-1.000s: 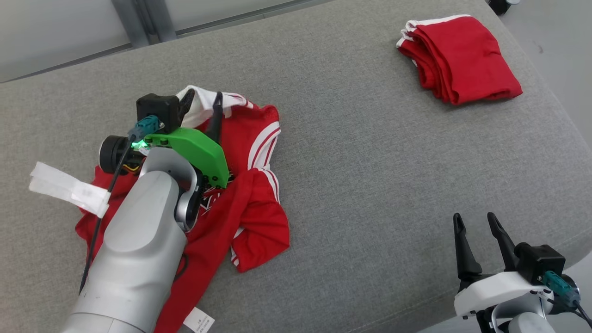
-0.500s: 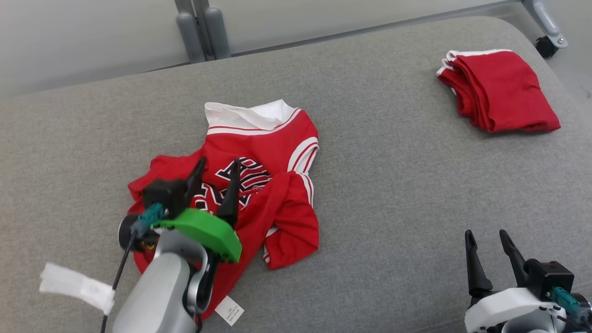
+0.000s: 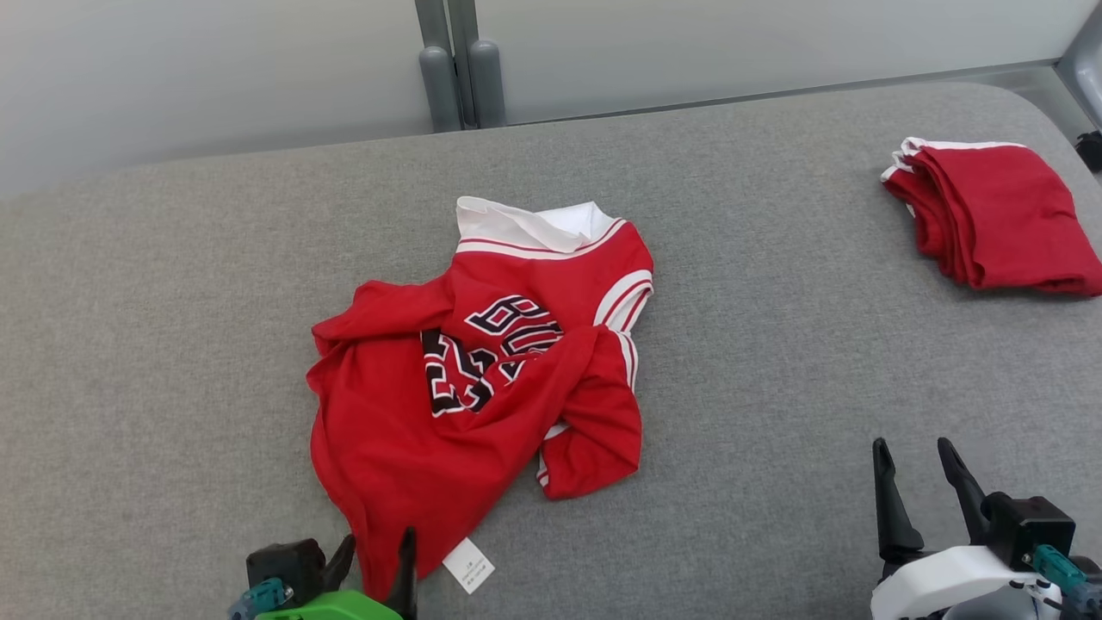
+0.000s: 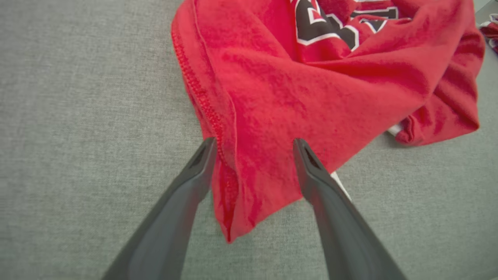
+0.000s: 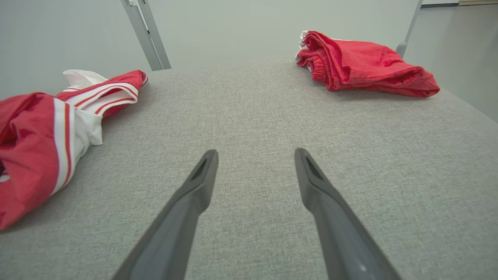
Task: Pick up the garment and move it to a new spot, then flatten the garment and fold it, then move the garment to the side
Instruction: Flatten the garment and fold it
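While the left claw (image 3: pixel 377 539) and right claw (image 3: pixel 911 446) gape empty, the jersey (image 3: pixel 482 379) lies collar far, hem near.

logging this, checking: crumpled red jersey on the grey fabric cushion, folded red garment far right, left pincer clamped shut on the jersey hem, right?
No: the left pincer is open; the left wrist view shows its fingers wide apart over the hem of the crumpled red jersey. Rest holds: jersey on the grey fabric cushion, folded red garment far right.
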Available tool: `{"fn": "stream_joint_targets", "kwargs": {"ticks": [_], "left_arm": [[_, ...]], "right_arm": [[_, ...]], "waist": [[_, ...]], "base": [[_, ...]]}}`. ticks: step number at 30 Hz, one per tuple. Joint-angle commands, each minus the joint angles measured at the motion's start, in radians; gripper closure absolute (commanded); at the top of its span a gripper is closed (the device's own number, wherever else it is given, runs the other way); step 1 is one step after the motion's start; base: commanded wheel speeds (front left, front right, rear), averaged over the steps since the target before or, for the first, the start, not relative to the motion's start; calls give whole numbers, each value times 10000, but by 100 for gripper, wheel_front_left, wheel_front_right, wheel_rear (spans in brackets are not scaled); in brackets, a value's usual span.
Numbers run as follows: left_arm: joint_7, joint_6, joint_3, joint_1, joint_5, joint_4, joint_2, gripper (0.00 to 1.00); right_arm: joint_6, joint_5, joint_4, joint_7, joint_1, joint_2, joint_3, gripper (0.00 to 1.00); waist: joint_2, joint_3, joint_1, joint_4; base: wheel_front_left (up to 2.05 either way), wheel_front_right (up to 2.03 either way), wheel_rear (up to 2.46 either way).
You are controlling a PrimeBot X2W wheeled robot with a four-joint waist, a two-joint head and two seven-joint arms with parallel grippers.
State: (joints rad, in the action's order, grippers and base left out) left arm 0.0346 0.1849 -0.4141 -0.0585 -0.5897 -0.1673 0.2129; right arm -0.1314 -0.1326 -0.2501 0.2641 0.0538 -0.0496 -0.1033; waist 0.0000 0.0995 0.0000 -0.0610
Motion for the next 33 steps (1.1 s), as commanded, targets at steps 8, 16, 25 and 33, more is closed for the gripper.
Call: {"fn": "stream_joint_targets", "kwargs": {"ticks": [8, 16, 25, 33], "left_arm": [[564, -46, -98, 121, -406, -887, -140, 0], [449, -460, 478, 124, -1176, -712, 9, 100], [592, -1, 1932, -740, -1865, -155, 1224, 100], [321, -39, 1993, -611, -1923, -950, 1103, 0]], "right_arm": [[16, 2, -11, -1, -253, -25, 52, 0], [16, 63, -68, -1, -45, -23, -54, 0], [16, 119, -60, -1, -123, -23, -36, 0], [16, 60, -112, -1, -215, -25, 50, 0]], "waist": [[0, 234, 0, -119], [0, 219, 0, 41], [0, 210, 0, 333], [0, 246, 0, 363]], "base": [[0, 0, 0], [0, 0, 0], [0, 0, 0], [0, 0, 0]]}}
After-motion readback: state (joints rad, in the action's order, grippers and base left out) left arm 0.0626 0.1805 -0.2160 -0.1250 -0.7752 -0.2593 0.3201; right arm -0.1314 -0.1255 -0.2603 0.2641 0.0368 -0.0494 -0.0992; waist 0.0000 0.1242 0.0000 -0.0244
